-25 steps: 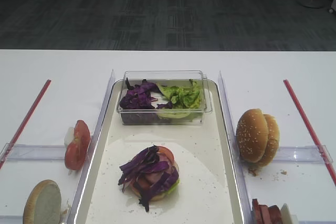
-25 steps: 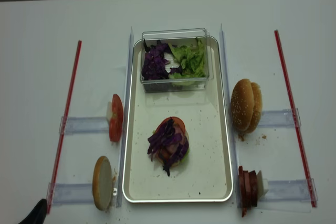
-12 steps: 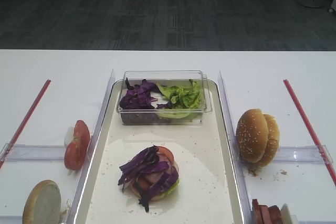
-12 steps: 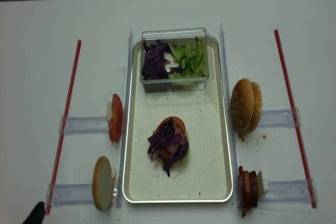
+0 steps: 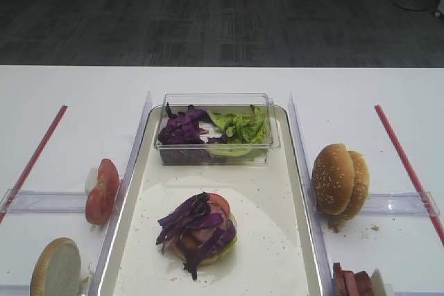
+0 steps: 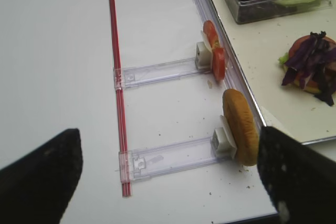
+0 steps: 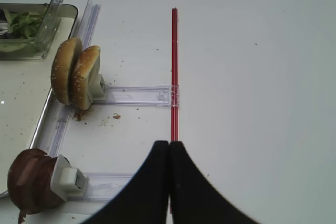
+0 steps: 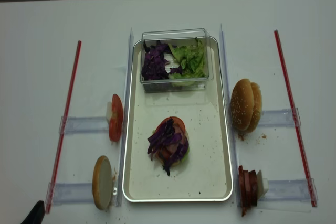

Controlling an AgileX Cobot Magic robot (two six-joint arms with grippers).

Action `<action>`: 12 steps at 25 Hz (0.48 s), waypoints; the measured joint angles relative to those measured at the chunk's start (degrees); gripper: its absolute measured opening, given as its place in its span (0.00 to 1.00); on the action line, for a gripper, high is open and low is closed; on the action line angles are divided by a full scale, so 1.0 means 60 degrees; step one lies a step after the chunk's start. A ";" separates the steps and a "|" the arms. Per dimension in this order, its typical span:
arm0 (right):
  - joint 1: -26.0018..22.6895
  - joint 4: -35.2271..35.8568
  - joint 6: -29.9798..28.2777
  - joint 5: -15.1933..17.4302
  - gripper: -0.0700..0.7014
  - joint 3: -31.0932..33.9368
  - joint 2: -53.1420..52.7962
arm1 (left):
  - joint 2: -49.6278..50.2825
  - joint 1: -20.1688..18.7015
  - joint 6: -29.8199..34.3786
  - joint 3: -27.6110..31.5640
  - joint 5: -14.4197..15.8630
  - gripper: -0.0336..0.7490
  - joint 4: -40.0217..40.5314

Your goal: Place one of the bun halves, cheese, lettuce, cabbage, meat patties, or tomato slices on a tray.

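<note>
The tray (image 8: pixel 178 199) lies mid-table and carries a stack (image 5: pixel 198 230) of cabbage over tomato, meat and lettuce. More cabbage (image 5: pixel 182 128) and lettuce (image 5: pixel 241 127) fill a clear box at its far end. Two bun halves (image 7: pixel 76 77) stand on edge right of the tray, with meat patties (image 7: pixel 29 187) nearer. Left of it stand tomato slices (image 6: pixel 215 56) and one bun half (image 6: pixel 240 127). My left gripper (image 6: pixel 170 182) hangs open over the near left rail, holding nothing. My right gripper (image 7: pixel 169 148) is shut and empty above the right red strip. Cheese is out of view.
Red strips (image 8: pixel 65 124) (image 8: pixel 291 108) run along both sides of the table. Clear plastic rails (image 6: pixel 173 153) (image 7: pixel 139 95) with small white blocks prop the food upright. Crumbs lie near the right buns. The table's front edge is close under both grippers.
The dark tip of my left gripper at the bottom left of the overhead view has drawn back slightly. Food and right gripper are unmoved.
</note>
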 joint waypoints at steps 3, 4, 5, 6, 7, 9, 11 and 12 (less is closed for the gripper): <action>0.0000 0.0000 0.0000 0.0000 0.14 0.0000 0.0000 | 0.0000 0.0000 0.0000 0.0000 0.0000 0.83 0.0016; 0.0000 0.0000 0.0000 0.0000 0.14 0.0000 0.0000 | 0.0000 0.0000 0.0000 0.0000 0.0000 0.83 0.0016; 0.0000 0.0000 0.0000 0.0000 0.14 0.0000 0.0000 | 0.0000 0.0000 0.0000 0.0000 0.0000 0.83 0.0016; 0.0000 0.0000 0.0000 0.0000 0.14 0.0000 0.0000 | 0.0000 0.0000 0.0000 0.0000 0.0000 0.83 0.0016; 0.0000 0.0000 0.0000 0.0000 0.14 0.0000 0.0000 | 0.0000 0.0000 0.0000 0.0000 0.0000 0.83 0.0016; 0.0000 0.0000 0.0000 0.0000 0.14 0.0000 0.0000 | 0.0000 0.0000 0.0000 0.0000 0.0000 0.83 0.0016; 0.0000 0.0000 0.0000 0.0000 0.14 0.0000 0.0000 | 0.0000 0.0000 0.0000 0.0000 0.0000 0.83 0.0016; 0.0000 0.0000 0.0000 0.0000 0.14 0.0000 0.0000 | 0.0000 0.0000 0.0000 0.0000 0.0000 0.83 0.0016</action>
